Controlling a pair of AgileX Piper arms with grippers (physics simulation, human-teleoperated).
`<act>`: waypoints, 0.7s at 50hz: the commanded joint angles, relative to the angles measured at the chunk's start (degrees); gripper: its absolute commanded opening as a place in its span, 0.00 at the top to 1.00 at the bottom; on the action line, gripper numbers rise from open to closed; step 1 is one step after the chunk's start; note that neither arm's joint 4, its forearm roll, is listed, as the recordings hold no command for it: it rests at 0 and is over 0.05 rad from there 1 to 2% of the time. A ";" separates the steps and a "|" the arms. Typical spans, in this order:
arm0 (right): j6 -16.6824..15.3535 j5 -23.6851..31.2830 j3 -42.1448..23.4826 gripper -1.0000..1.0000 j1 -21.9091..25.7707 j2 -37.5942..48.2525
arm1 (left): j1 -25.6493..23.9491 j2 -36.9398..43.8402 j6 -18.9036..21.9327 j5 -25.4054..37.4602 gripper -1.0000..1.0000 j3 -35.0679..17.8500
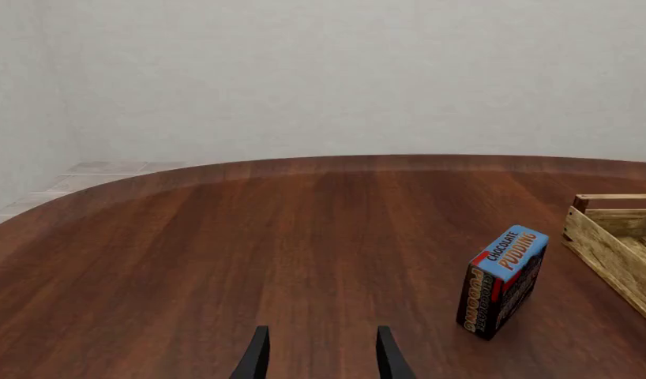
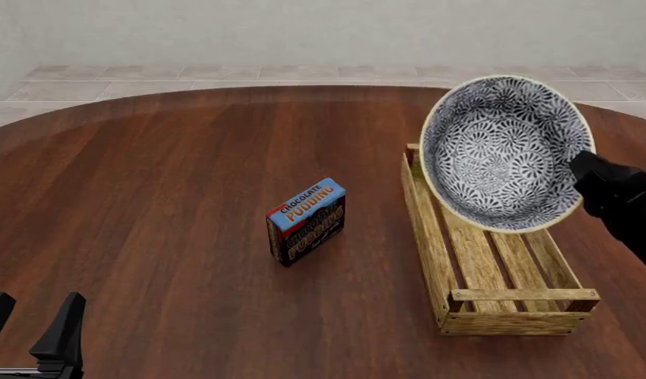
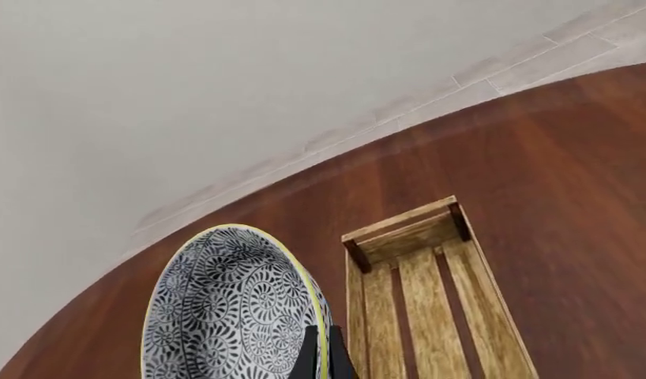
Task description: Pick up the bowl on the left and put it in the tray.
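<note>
The bowl point(image 2: 502, 154), blue-and-white patterned inside with a cream rim, hangs tilted on edge above the far half of the tray point(image 2: 423, 207), its inside facing the camera. My right gripper point(image 2: 578, 164) is shut on the bowl's right rim. In the right wrist view the bowl point(image 3: 228, 308) sits beside the fingers point(image 3: 307, 357), with the slatted wooden tray point(image 3: 402, 223) below. My left gripper point(image 2: 30, 324) is open and holds nothing, low at the table's near left edge. Its two dark fingertips point(image 1: 256, 357) show in the left wrist view.
A blue-and-dark chocolate pudding box point(image 2: 307, 221) stands upright on the brown table point(image 2: 144, 197), left of the tray. In the left wrist view the pudding box point(image 1: 502, 280) stands beside a corner of the tray point(image 1: 618, 245). A pale wall lies beyond the table's far edge.
</note>
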 commanded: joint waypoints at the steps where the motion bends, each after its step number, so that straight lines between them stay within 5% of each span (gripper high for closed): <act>1: 1.29 -0.12 0.96 1.00 -2.06 -0.32 | 0.00 0.00 0.00 0.00 0.00 0.00; 35: 2.44 2.11 3.19 1.00 -2.63 -3.01 | 0.00 0.00 0.00 0.00 0.00 0.00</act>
